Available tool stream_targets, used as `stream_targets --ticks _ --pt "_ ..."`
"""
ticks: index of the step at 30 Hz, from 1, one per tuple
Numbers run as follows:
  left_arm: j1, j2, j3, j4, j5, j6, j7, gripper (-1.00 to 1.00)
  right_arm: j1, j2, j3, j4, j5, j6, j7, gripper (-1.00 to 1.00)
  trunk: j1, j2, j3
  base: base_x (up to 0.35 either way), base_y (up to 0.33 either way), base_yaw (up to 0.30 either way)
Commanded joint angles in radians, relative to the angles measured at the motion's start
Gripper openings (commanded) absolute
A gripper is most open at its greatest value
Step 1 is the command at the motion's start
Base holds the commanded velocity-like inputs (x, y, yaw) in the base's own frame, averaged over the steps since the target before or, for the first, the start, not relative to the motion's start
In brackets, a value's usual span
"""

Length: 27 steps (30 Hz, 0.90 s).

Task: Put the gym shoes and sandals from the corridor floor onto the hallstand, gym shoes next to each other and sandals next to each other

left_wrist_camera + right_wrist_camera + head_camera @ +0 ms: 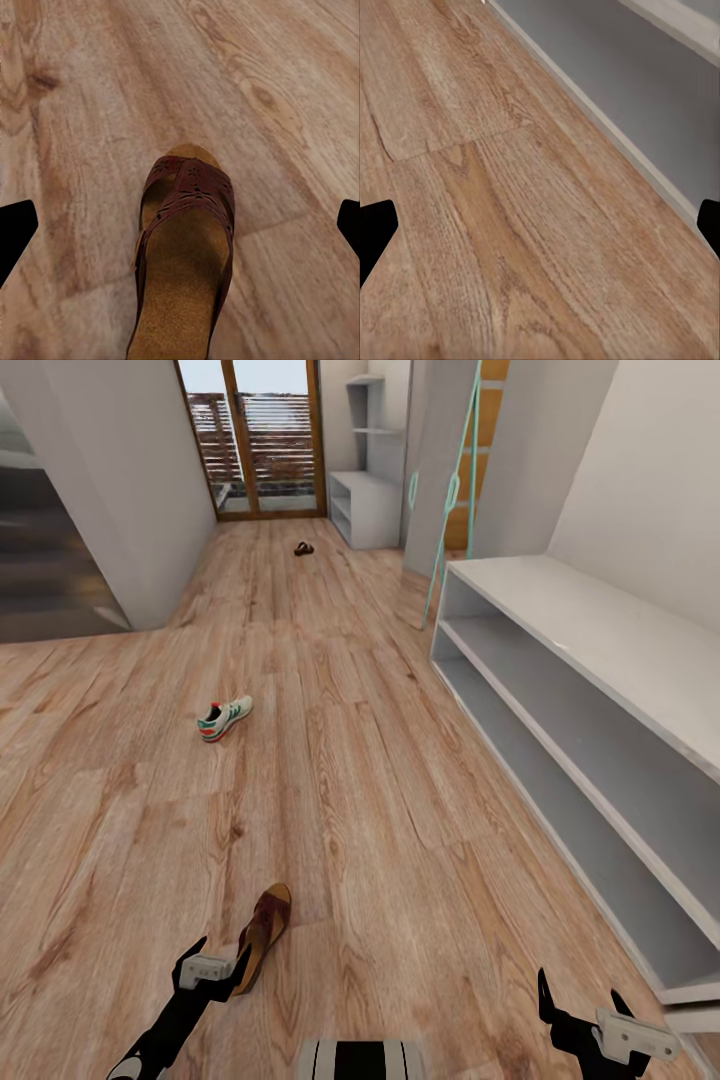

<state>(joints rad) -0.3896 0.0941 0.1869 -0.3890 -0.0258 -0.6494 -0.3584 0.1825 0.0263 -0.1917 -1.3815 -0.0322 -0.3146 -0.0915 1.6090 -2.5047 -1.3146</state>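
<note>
Left gripper (215, 957) spread wide, hovering over 1 sandal (264, 935) on the floor (380, 810), well left of the rack (600, 760). Right gripper (578, 1000) also spread, holding nothing, near the rack's bottom tier. 1 gym shoe (225, 718) lies farther down the floor left of the rack; another sandal (304, 548) far beyond, near the door (262, 435).

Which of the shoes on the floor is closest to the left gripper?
The brown sandal right beside the left gripper. The gym shoe lies farther up the floor, and the second sandal is far off by the glass door.
</note>
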Motion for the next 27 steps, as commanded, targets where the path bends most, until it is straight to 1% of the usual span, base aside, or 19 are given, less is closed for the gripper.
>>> stream_targets --ticks 1,10,17,27 --pt "0.0 0.0 0.0 0.0 0.0 0.0 0.0 1.0 0.0 0.0 0.0 0.0 0.0 0.0 0.0 1.0 0.0 0.0 -0.001 0.0 0.0 0.0" --pt "0.0 0.001 0.001 -0.006 0.004 -0.001 0.004 1.0 0.0 0.0 0.0 0.003 0.0 0.0 0.0 1.0 0.0 0.0 -0.009 0.0 0.0 0.0" --pt "-0.001 0.0 -0.001 -0.02 0.005 -0.002 0.021 1.0 0.0 0.0 -0.001 0.005 0.0 0.0 -0.001 1.0 0.0 0.0 -0.015 0.0 0.0 0.0" --pt "-0.001 -0.006 -0.009 -0.037 -0.002 -0.004 0.038 1.0 0.0 0.001 0.0 0.007 0.0 0.0 -0.002 1.0 0.0 0.0 -0.024 0.0 0.0 0.0"
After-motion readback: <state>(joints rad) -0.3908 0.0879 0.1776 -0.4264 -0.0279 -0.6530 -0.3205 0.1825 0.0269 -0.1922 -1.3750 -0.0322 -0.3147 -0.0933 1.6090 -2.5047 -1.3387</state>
